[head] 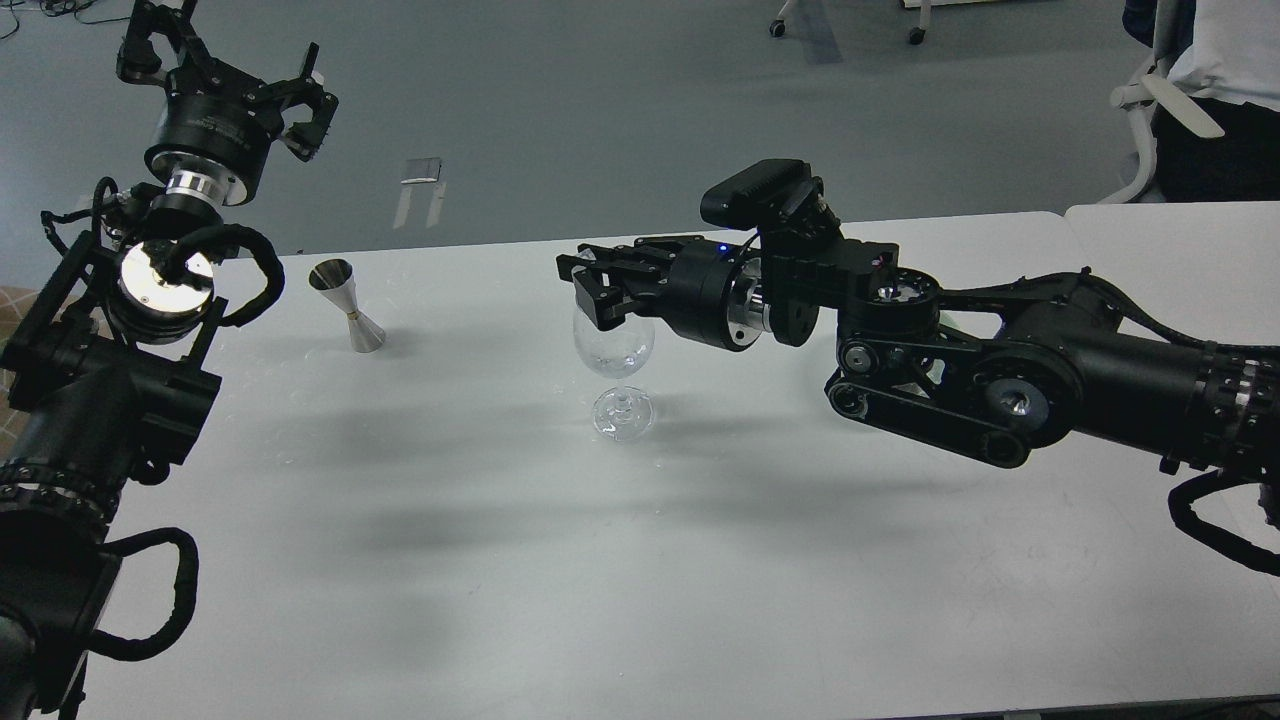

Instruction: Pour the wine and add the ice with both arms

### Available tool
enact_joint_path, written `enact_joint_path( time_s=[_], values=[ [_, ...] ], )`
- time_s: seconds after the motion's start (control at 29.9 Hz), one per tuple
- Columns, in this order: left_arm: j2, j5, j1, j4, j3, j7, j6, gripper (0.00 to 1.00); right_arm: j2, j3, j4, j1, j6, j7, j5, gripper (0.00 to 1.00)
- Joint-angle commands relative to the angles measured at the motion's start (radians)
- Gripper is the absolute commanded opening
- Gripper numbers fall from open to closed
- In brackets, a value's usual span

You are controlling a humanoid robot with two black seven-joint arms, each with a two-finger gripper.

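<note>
A clear wine glass [613, 345] stands upright mid-table; its bowl holds something clear that I cannot identify. My right gripper [590, 287] reaches in from the right and hovers at the glass's rim. Its fingers stand apart, with nothing clearly between them. A steel jigger [350, 305] stands upright on the table to the left of the glass. My left gripper [225, 60] is raised high at the far left, above and behind the jigger, open and empty. No bottle is in view; the pale green ice bowl is mostly hidden behind my right arm.
The white table [500, 560] spans the view, and a second white table [1180, 240] adjoins it at the right. An office chair with a seated person [1200, 90] is behind the far right corner. Grey floor lies beyond the back edge.
</note>
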Motion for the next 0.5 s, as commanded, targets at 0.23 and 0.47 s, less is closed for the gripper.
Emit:
enact_joint_path(
  time_s=[0.23,0.47],
  values=[
    [0.000,0.000,0.000,0.000,0.000,-0.002,0.002,0.97,-0.033,0.001,0.001,-0.006,-0.003,0.006,0.000,0.36],
    [0.001,0.000,0.000,0.000,-0.001,-0.002,0.003,0.97,-0.033,0.008,0.003,-0.006,-0.004,0.007,0.002,0.37]
  ],
)
